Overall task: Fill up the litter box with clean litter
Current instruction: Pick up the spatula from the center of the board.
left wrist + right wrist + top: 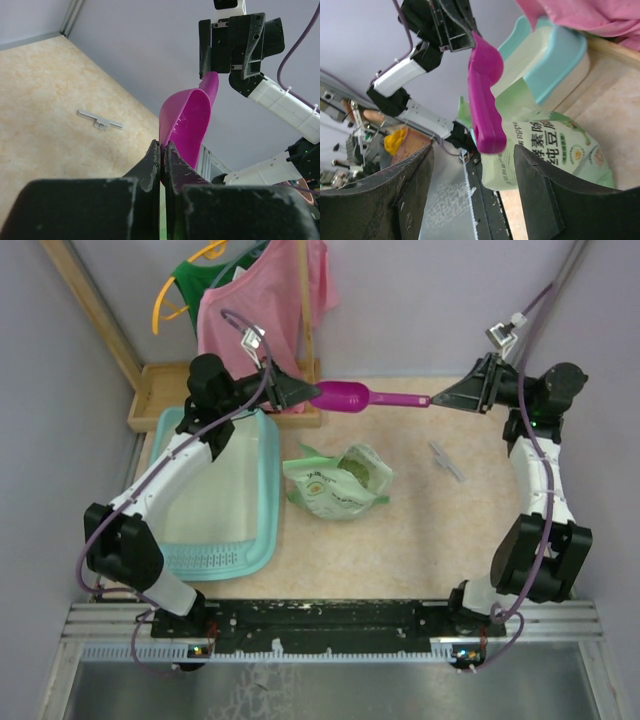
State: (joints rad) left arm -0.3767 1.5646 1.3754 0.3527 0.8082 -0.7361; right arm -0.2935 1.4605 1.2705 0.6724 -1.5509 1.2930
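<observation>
The left gripper (312, 392) clamps the rim of the stiff, light scoop (350, 396); the right gripper (436, 400) gapes around its handle, likely the better hold for loose litter (352, 468).

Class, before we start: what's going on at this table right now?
The left tool is shut on the bowl rim of the scoop, holding it in the air over the table. The right tool is open at the handle's end, not gripping it. The bag sits open mid-table with litter inside. The litter box beside it looks bare inside.
</observation>
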